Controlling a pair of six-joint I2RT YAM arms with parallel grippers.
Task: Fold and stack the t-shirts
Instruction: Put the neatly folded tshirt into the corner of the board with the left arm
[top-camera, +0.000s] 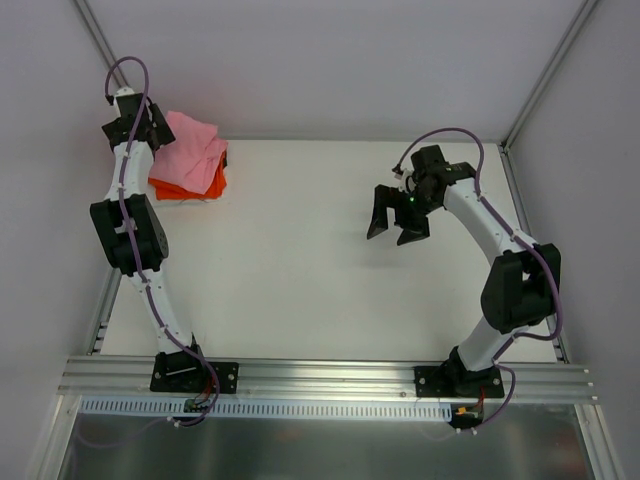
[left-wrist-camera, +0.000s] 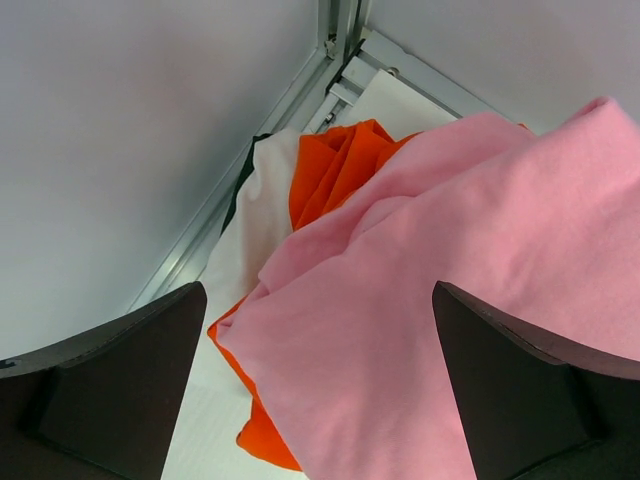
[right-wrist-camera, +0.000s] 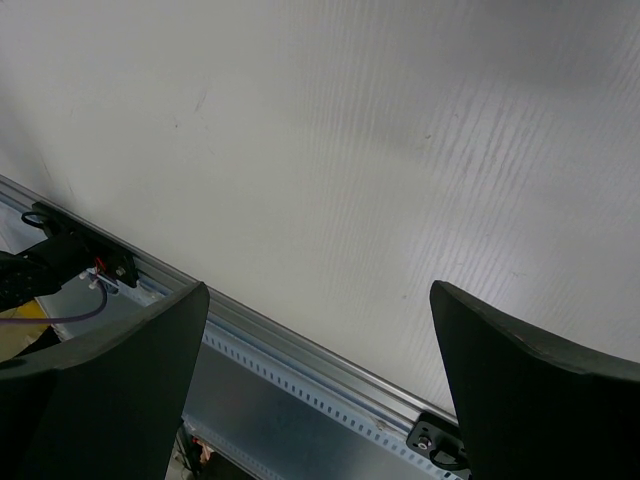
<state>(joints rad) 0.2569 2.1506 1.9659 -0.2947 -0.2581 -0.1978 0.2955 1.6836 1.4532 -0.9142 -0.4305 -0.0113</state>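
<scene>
Pink t-shirt (top-camera: 195, 140) is lying atop orange t-shirt (top-camera: 196, 186) at the table's (top-camera: 300, 270) far left corner. Left gripper (left-wrist-camera: 318, 295) is hanging there, jaws spread, gripping nothing; right gripper (top-camera: 397, 228) is hovering over the table's right half, jaws apart.

The upper t-shirt (top-camera: 195, 140) is seen to be plain light pink, and the lower t-shirt (top-camera: 192, 186) plain bright orange. The table (top-camera: 300, 260) is shown as unpatterned white, and the left arm (top-camera: 160, 300) as white with black joints.
</scene>
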